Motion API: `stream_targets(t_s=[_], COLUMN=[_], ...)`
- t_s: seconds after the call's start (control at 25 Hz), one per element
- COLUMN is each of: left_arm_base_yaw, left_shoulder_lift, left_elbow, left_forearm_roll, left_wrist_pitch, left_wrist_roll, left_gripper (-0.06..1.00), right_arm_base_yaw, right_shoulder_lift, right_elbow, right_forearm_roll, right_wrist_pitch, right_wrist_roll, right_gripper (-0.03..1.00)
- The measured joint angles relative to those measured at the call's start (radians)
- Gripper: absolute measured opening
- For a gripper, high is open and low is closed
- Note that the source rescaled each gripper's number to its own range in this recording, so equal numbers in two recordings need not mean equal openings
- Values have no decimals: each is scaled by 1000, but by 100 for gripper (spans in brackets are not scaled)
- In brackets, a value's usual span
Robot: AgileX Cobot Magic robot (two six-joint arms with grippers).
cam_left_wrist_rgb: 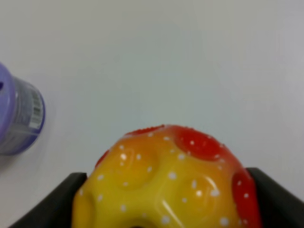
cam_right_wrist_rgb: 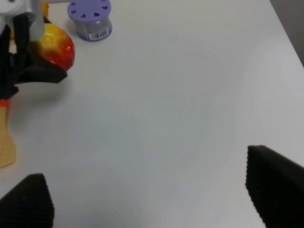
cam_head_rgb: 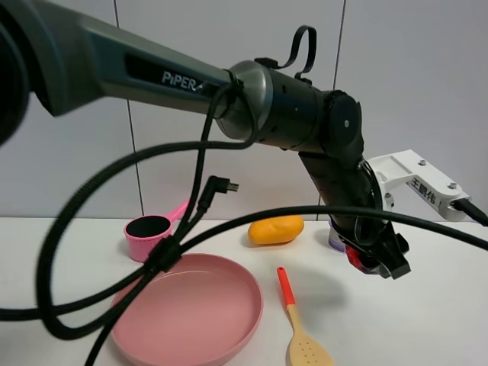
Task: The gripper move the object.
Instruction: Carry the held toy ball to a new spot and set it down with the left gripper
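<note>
Nearest the high camera: a black cable (cam_head_rgb: 114, 171) looping down off the left arm, crossing in front of the pink plate (cam_head_rgb: 206, 305) and pink cup (cam_head_rgb: 139, 248). Whether it touches either cannot be told, but a sweep of the arm could plausibly drag the loop across them. Front of the surface (cam_head_rgb: 427, 320): the plate, and beside it an orange-handled spatula (cam_head_rgb: 301, 339), lying flat and apart from the plate. Middle ground, right of centre: the left end effector (cam_head_rgb: 377, 258), reaching across and clenched on the toy fruit (cam_left_wrist_rgb: 166, 175), which sits between the two black jaws with its yellow top toward the wrist camera and red showing on the flank. Whether the fruit rests on the surface or hangs just clear of it cannot be told. Risk, as judged: the fruit is round and dimpled and much of it bulges beyond the jaws, so it may roll or squirt out under a quick move. Just behind: a purple-lidded can (cam_right_wrist_rgb: 90, 19), near the fruit but apart, liable to be knocked over if the arm swings backward. Further left along the back: an orange mango (cam_head_rgb: 276, 229), well apart from the fruit. Off to the side: the right end effector (cam_right_wrist_rgb: 149, 190), jaws spread wide with nothing between them, over bare surface; a clash with the left arm looks unlikely.
</note>
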Motion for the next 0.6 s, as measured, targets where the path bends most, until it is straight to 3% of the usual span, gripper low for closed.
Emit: stream_targets(t_s=[0.2,0.6], left_arm_base_yaw=[-11,-13], left_shoulder_lift=[83,139], left_elbow=[-51,-56], left_forearm_roll=[-43,-48], left_wrist_pitch=[0,3], left_wrist_roll=[26,142], left_gripper=[2,2], right_arm_base_yaw=[0,0], right_shoulder_lift=[0,0], right_elbow=[0,0], right_forearm_roll=[0,0], right_wrist_pitch=[0,0], right_wrist_roll=[0,0], right_gripper=[100,100])
